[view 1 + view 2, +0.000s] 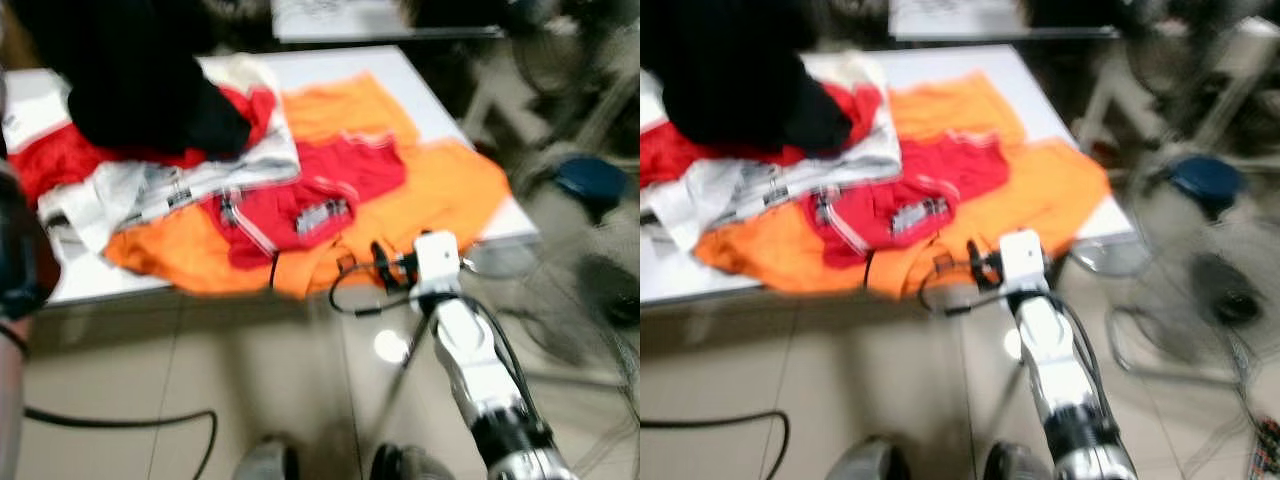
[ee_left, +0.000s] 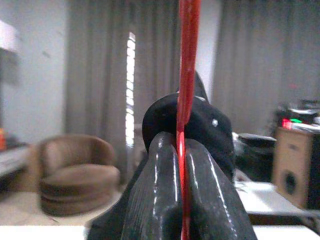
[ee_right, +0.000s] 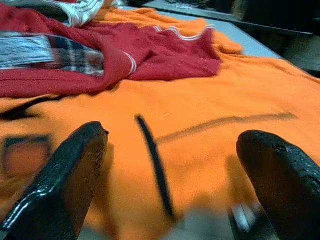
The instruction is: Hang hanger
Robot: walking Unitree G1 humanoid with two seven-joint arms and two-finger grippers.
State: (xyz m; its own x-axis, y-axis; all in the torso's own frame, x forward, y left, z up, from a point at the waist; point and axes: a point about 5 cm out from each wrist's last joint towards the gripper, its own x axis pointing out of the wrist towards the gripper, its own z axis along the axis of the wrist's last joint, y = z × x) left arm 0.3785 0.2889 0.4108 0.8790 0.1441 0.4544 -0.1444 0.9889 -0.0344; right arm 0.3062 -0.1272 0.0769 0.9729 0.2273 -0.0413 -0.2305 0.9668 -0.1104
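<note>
A thin red hanger (image 2: 189, 60) runs straight up between the fingers of my left gripper (image 2: 182, 145), which is shut on it and held high, facing grey curtains. My left arm (image 1: 15, 250) shows as a dark blur at the far left edge. My right gripper (image 3: 174, 136) is open, low over an orange garment (image 3: 200, 110) at the front edge of the white table (image 1: 420, 90). In the head views my right gripper (image 1: 385, 262) is at the hem of that orange garment (image 1: 440, 190), with nothing between its fingers.
A red garment (image 1: 320, 195) and a white printed one are piled on the table, and a black one hangs from the hanger above it. Floor fans and a blue object (image 1: 590, 180) stand to the right. A black cable (image 1: 120, 420) lies on the tiled floor.
</note>
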